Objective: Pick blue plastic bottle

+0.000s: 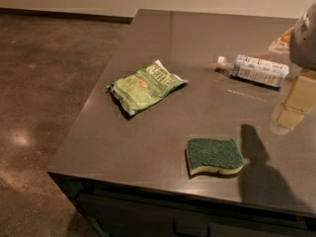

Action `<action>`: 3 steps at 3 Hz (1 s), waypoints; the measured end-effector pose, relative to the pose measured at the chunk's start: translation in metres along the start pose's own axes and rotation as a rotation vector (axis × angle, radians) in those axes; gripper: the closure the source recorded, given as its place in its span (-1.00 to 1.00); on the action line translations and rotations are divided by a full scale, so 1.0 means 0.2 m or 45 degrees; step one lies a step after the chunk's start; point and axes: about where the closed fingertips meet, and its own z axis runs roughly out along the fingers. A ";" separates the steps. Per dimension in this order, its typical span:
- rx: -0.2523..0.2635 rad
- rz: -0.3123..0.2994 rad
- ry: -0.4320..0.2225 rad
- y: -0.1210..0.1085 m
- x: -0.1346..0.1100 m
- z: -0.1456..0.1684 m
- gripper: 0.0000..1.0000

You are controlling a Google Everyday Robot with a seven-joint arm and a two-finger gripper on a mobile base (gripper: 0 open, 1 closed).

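Observation:
The blue plastic bottle (256, 69) lies on its side at the back right of the dark table (148, 132). It is clear plastic with a pale blue-and-white label, and its white cap points left. My gripper (292, 110) hangs at the right edge of the view, just right of and slightly nearer than the bottle's base end, well above the table. It holds nothing that I can see. Its shadow falls on the table at the front right.
A green chip bag (145, 87) lies near the table's middle left. A green-and-yellow sponge (214, 156) sits near the front edge. The table's left and front edges drop to a brown concrete floor (39, 93). A wall runs along the back.

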 end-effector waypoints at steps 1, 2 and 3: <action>0.010 0.004 -0.006 -0.03 -0.01 0.00 -1.00; 0.024 0.016 -0.015 -0.14 0.00 0.07 -1.00; 0.031 0.036 -0.008 -0.34 0.04 0.19 -1.00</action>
